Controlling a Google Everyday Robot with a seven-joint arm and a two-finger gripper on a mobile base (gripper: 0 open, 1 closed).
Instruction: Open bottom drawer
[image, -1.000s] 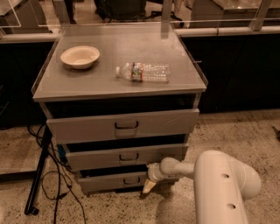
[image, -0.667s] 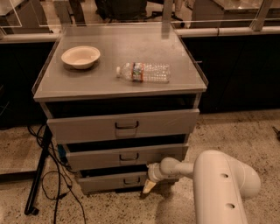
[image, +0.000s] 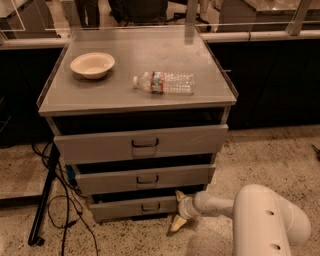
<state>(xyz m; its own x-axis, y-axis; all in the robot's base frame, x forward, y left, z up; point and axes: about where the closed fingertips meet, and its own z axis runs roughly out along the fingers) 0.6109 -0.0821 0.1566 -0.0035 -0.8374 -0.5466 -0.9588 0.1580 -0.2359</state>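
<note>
Metal, flat and grey, fronts the narrow bottom drawer (image: 131, 208); our pincer (image: 177, 211) sits at its three o'clock, and it is open and empty.

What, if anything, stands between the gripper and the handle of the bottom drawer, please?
Nothing visible does. The gripper hangs low in front of the right end of the bottom drawer. The handle sits just to its left in the picture, and only bare grey drawer front lies between them.
</note>
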